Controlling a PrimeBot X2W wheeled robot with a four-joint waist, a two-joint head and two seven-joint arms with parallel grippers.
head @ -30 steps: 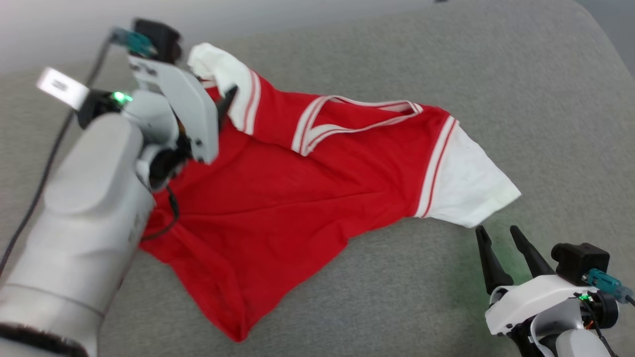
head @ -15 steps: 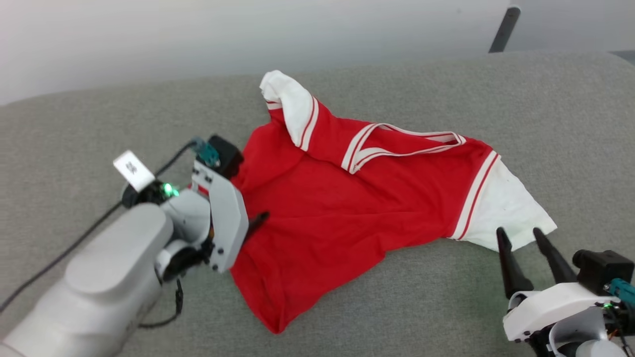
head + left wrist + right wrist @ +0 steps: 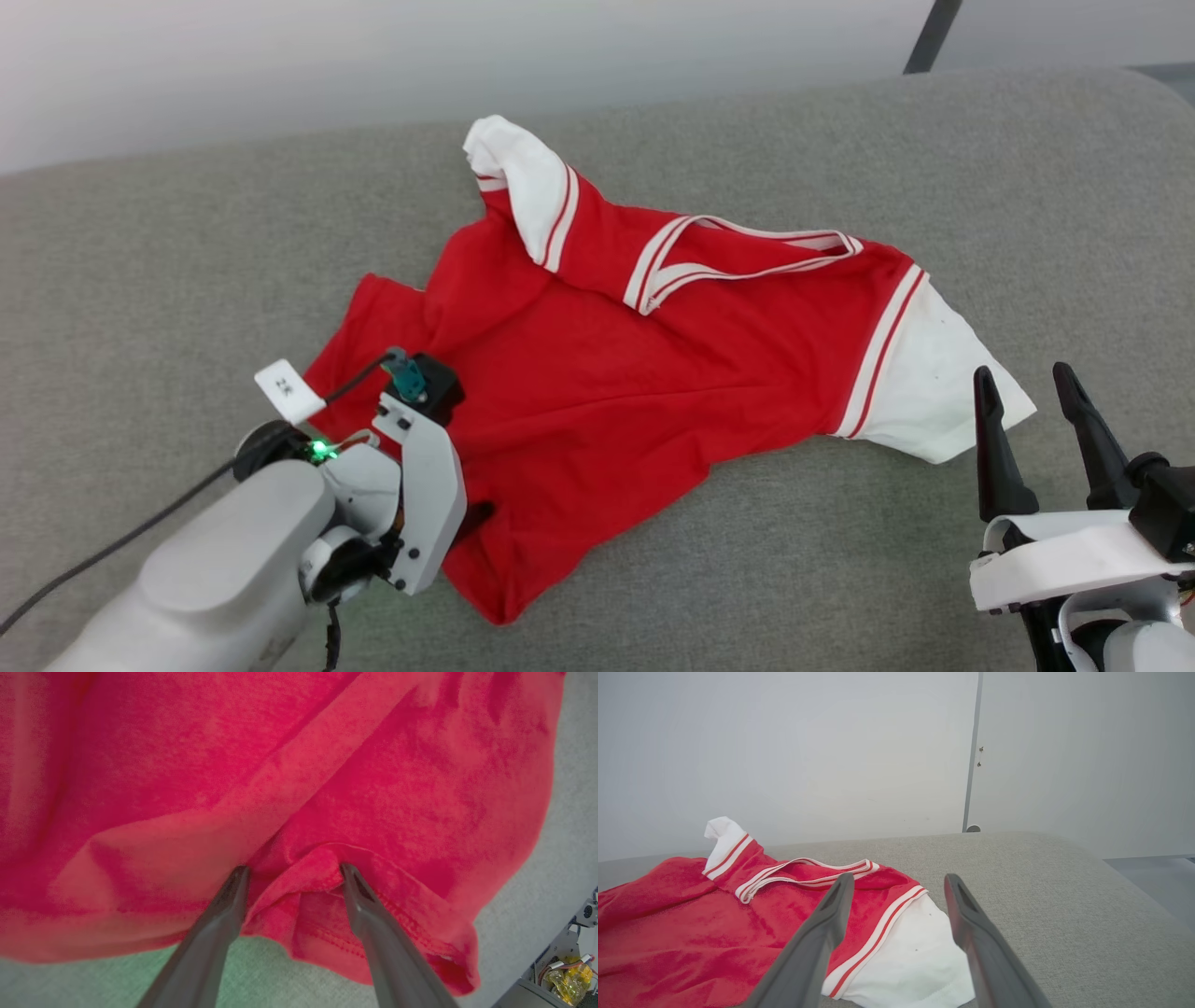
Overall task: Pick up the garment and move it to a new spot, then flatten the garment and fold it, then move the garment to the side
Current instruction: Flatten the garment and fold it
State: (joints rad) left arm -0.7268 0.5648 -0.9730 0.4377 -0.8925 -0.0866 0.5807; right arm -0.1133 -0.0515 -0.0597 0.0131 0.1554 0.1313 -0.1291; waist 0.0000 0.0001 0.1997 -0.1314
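Left hand (image 3: 294,870) spread astride blurred garment (image 3: 597,373) hem | right hand (image 3: 1023,373) spread, empty

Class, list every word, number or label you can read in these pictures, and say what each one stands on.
White tag on the left arm: two dark characters, perhaps "2K", too small and tilted to read with certainty.
Garment: no word or number can be read on the side facing up; its collar and sleeves carry stripes.
Nothing else here can be read.
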